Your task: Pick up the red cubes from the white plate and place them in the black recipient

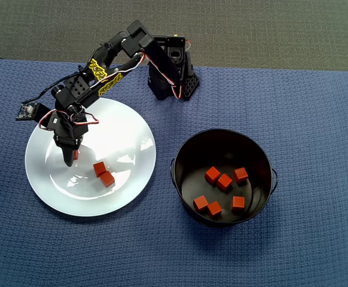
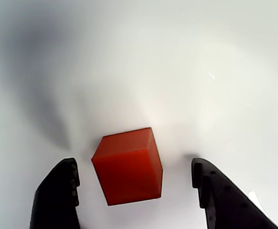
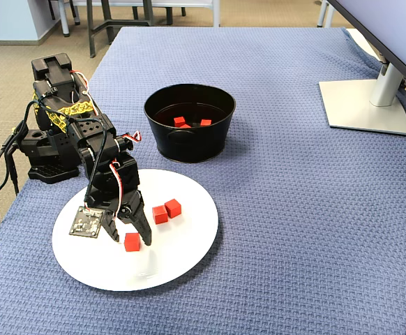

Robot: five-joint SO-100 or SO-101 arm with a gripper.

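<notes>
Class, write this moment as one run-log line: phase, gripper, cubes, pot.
phase: grasp approach | gripper: open, straddling one red cube | white plate: three cubes | black pot: six cubes

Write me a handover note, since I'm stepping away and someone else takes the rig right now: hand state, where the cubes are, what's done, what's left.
Hand: open, low over the white plate, fingers either side of one red cube, not yet closed on it.
Plate: three cubes in all, that one plus a touching pair nearer the pot.
Black pot: six cubes inside.
Done: six moved.
Left: close on the cube between the fingers, carry it to the pot, then the pair.
</notes>
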